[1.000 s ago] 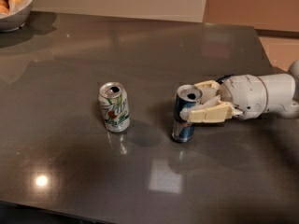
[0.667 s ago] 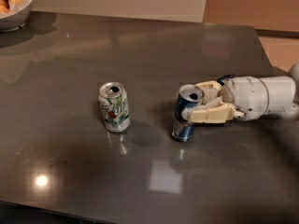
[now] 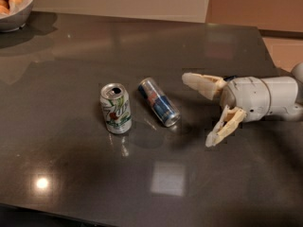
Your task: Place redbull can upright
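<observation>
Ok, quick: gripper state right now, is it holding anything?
Gripper: open, holding nothing; it sits just right of the redbull can, which lies on its side, not touching it.

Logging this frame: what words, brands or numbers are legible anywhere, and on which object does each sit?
"7up": on the side of the upright white-and-green can.
redbull can, lying on its side beside it: blue-and-silver print with a red mark, too blurred to read.
gripper, to the right of both cans with jaws open and holding nothing: no lettering visible.
</observation>
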### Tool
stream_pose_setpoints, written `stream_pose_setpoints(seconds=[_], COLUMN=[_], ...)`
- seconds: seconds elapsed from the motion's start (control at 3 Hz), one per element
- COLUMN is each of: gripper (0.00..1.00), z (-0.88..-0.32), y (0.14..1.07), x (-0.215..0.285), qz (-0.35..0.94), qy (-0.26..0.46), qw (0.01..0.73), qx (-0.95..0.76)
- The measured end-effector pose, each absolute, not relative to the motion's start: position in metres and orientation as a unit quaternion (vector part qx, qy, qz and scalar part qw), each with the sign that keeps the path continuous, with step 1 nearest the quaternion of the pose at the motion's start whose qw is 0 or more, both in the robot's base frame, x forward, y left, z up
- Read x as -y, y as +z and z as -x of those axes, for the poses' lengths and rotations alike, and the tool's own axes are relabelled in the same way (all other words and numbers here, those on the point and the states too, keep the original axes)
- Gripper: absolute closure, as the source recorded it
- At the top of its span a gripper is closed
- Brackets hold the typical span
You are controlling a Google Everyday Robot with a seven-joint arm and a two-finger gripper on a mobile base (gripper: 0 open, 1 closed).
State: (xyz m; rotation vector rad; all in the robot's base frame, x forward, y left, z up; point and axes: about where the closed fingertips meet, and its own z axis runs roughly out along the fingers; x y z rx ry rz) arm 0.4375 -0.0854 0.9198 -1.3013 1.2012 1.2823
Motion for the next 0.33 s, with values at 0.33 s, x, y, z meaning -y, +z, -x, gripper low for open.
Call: stream_pose_setpoints(seconds=[0.33], gripper=[0.00], z=[-0.4375], y=[0.9199], x=[0.0853], qz=[0.529], qy=[0.521], qw=[0.460], qx=[-0.488])
